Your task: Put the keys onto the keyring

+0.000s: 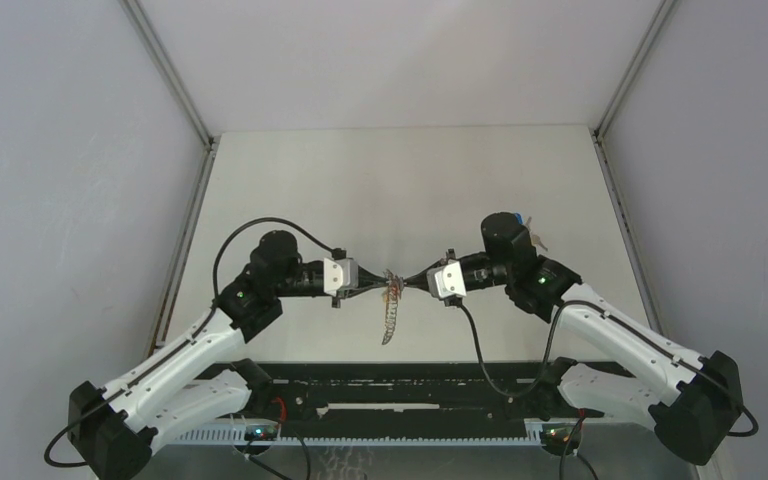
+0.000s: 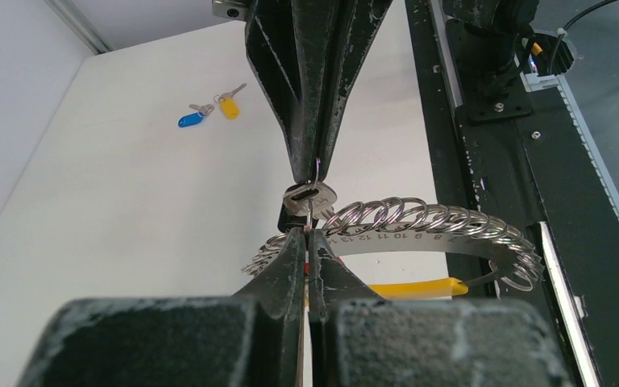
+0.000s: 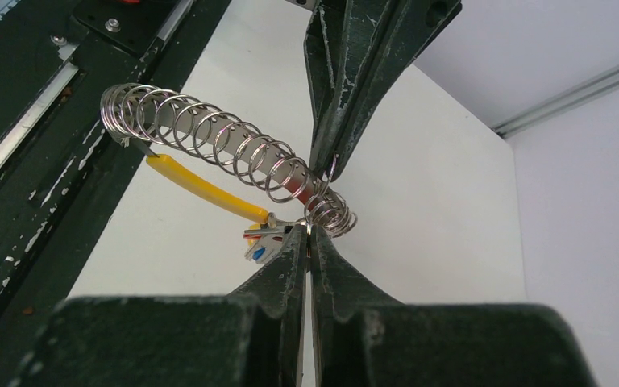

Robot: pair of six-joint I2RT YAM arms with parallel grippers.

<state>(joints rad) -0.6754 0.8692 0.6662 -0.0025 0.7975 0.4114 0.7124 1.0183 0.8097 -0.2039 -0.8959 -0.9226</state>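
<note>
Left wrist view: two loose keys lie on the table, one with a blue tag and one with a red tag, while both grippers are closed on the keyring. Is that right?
Not quite: the second tag is yellow, not red. The left wrist view shows the blue-tagged key and yellow-tagged key on the table; left gripper and right gripper are closed on the keyring.

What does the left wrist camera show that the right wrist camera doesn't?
Only the left wrist: blue-tagged key and yellow-tagged key lying on the table. Only the right wrist: small coloured pieces by the yellow section of the keyring. Both: its row of metal rings, with left gripper and right gripper shut, tip to tip.
</note>
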